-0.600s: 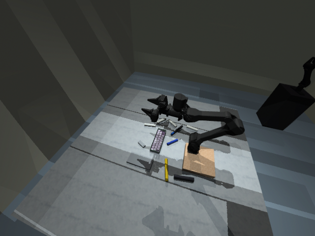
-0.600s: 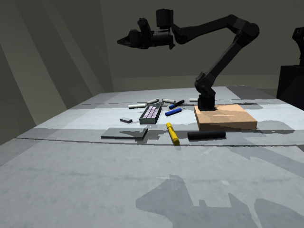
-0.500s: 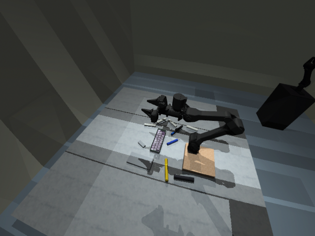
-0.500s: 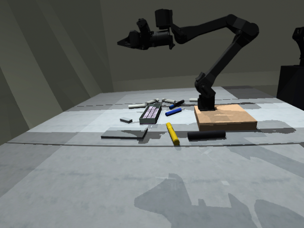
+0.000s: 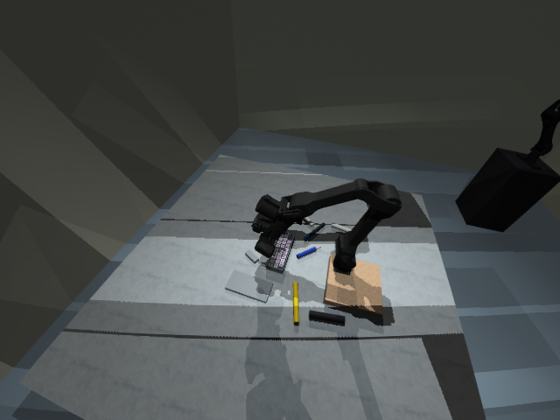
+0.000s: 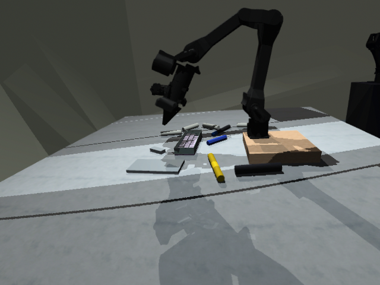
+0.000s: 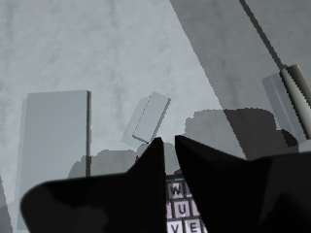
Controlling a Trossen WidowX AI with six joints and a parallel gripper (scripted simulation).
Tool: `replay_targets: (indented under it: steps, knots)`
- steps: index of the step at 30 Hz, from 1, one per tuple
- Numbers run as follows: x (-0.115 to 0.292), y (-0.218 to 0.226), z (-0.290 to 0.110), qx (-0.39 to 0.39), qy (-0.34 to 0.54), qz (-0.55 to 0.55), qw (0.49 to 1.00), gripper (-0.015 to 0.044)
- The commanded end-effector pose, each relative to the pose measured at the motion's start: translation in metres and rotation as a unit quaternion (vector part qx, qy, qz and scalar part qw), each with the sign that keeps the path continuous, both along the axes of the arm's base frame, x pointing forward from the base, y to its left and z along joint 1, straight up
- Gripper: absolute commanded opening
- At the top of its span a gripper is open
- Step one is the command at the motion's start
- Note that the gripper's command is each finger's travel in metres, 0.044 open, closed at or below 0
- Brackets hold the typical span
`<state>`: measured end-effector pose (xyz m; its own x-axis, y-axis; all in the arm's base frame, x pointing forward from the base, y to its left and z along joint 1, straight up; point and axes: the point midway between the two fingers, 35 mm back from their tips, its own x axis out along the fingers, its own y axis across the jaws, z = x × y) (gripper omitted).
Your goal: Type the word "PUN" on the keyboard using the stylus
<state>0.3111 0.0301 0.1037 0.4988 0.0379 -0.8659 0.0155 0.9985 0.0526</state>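
The keyboard (image 5: 283,254) (image 6: 188,141) (image 7: 182,209), with pale pink lettered keys in a dark case, lies on the table; the W, U, V and E keys show between and below my fingers in the wrist view. The stylus (image 5: 307,252) (image 6: 217,139), a blue rod with a thin pale tip, lies on the table between the keyboard and the arm's base. My gripper (image 6: 165,120) (image 7: 167,143) points down above the table near the keyboard. Its fingers are nearly together, a narrow gap between the tips, with nothing between them. In the top view the fingertips are hard to make out.
A grey slab (image 5: 248,286) (image 6: 153,166) (image 7: 55,133) and a small grey block (image 5: 251,256) (image 6: 157,150) (image 7: 153,116) lie beside the keyboard. A yellow rod (image 5: 296,303) (image 6: 215,167), a black cylinder (image 5: 326,318) (image 6: 258,169), a dark marker (image 5: 315,231) (image 6: 221,130) and several white rods lie around.
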Motion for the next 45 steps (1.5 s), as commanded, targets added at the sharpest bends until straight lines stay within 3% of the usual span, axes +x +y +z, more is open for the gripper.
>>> replay_targets:
  steps: [1, 4, 16, 23, 34, 40, 45]
  knots:
    - [-0.036, 0.009, -0.043, -0.009, 0.174, 0.000, 0.985, 0.0000]
    - [-0.054, 0.012, -0.055, -0.018, 0.246, -0.001, 0.969, 0.0000]
    - [-0.054, 0.010, -0.055, -0.018, 0.246, -0.001, 0.969, 0.0000]
    - [-0.056, -0.054, -0.056, -0.021, 0.246, -0.002, 0.969, 0.0000]
    - [-0.056, -0.058, -0.056, -0.021, 0.246, -0.002, 0.969, 0.0000]
    - [-0.058, -0.116, -0.055, -0.024, 0.246, -0.002, 0.969, 0.0000]
    - [-0.059, -0.124, -0.055, -0.024, 0.246, -0.002, 0.969, 0.0000]
